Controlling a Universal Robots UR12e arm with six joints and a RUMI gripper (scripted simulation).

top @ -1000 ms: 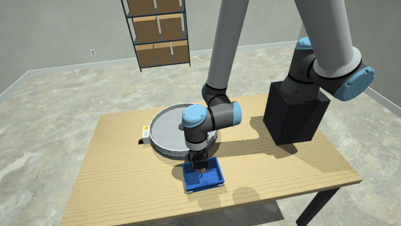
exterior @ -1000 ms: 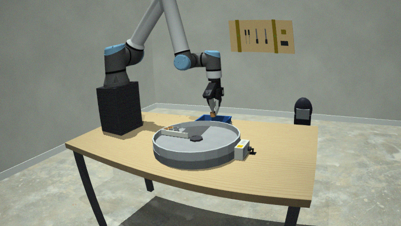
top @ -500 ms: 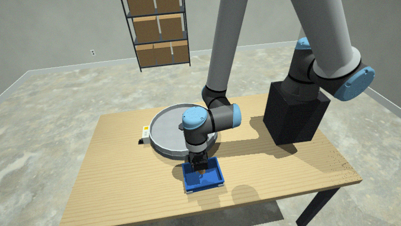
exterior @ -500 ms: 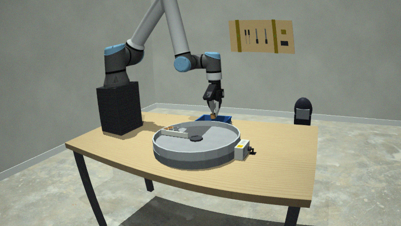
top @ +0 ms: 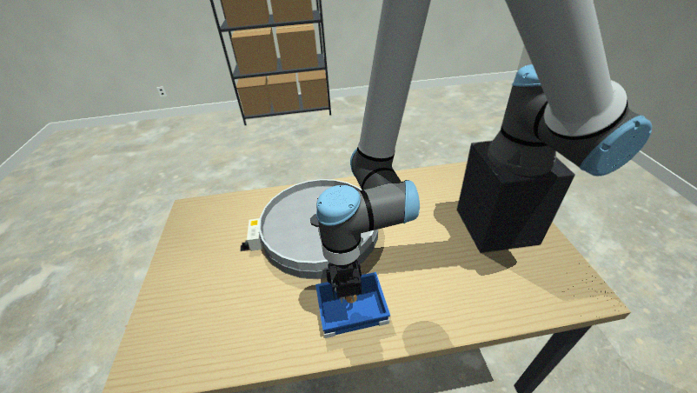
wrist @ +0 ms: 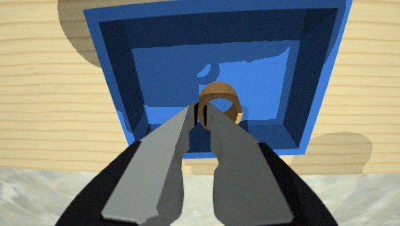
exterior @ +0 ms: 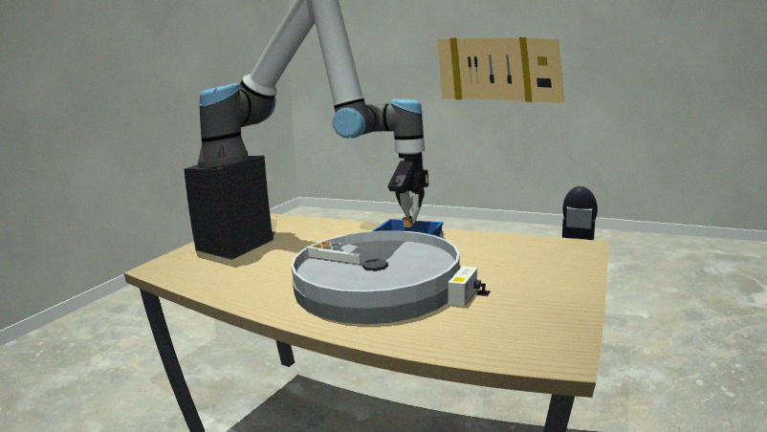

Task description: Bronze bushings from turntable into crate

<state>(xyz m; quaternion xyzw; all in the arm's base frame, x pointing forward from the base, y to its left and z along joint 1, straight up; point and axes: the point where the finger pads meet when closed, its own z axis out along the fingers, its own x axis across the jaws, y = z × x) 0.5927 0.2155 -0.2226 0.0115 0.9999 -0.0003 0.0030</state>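
A pale wooden table (top: 209,292) (exterior: 510,321) (wrist: 40,125) stands on a mottled floor. Above the blue crate (top: 351,326) (exterior: 437,227) (wrist: 92,30), the gripper (top: 347,294) (exterior: 408,219) (wrist: 201,104) pinches a bronze bushing (top: 350,298) (exterior: 406,222) (wrist: 219,90) by its wall, not yet released. No bushing shows on the visible crate floor. On the turntable (exterior: 370,300) (top: 292,219), near its left edge in the exterior view, more bronze pieces (exterior: 323,245) remain beside grey ones (exterior: 336,247), so the job looks unfinished.

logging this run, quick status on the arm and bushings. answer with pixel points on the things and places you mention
Jaws shut on the wall of a bronze bushing (top: 350,297) (exterior: 406,222) (wrist: 220,90), held over blue crate (top: 354,322) (exterior: 435,226) (wrist: 320,82); more bronze on turntable (top: 292,219) (exterior: 370,297); nothing seen blocking the drop.
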